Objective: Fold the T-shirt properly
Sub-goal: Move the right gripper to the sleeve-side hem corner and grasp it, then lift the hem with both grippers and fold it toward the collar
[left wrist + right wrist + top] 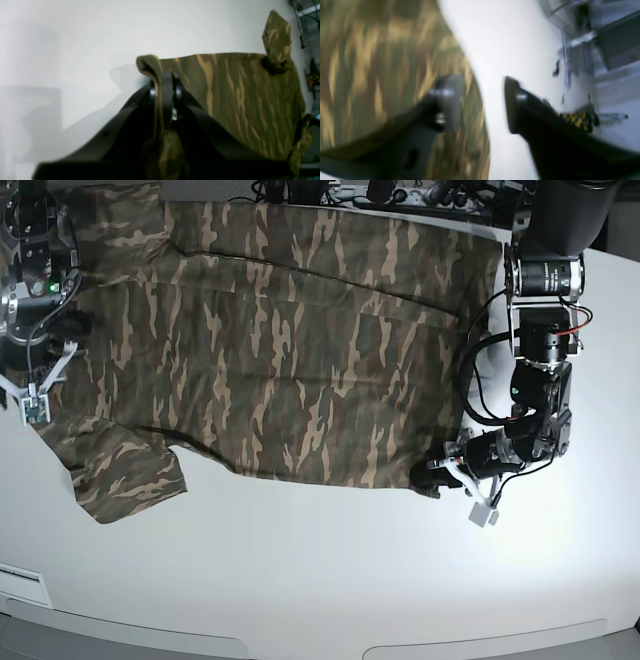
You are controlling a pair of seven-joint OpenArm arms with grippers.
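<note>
The camouflage T-shirt (280, 350) lies spread flat on the white table (330, 570), with one sleeve (125, 470) at the front left. My left gripper (432, 474) is at the shirt's front right corner. In the left wrist view it (165, 85) is shut on a raised fold of the shirt (237, 95). My right arm (30, 290) is over the shirt's left edge. In the blurred right wrist view the right gripper (481, 100) is open and empty, one finger (450, 100) over the shirt (382, 62), the other over bare table.
Cables and equipment (400, 195) line the table's back edge. A yellow-and-black object (577, 120) and a clear bottle (611, 118) lie past the table in the right wrist view. The table's front edge (300, 645) runs along the bottom.
</note>
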